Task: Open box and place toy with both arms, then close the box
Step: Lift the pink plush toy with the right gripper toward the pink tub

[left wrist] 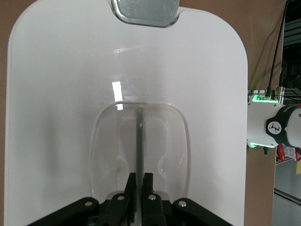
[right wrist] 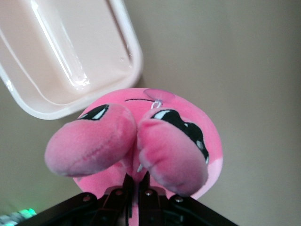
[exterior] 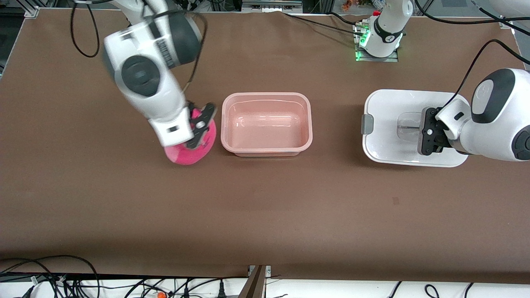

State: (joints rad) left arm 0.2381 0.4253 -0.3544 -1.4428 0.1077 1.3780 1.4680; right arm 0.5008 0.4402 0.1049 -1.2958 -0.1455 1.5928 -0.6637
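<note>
Beside open tub [exterior: 266, 124], right gripper [exterior: 201, 129] jaws clamped on toy [exterior: 188, 153]; left gripper [exterior: 430, 132] jaws pinch lid [exterior: 385, 124] handle.

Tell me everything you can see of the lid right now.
The lid is off the tub and is held up above the table, apart from it, toward the left arm's end. It is white, glossy plastic, a rounded rectangle with a grey side clip and a clear recessed centre handle. The left gripper is at that handle, its fingers closed on the thin centre bar.
</note>
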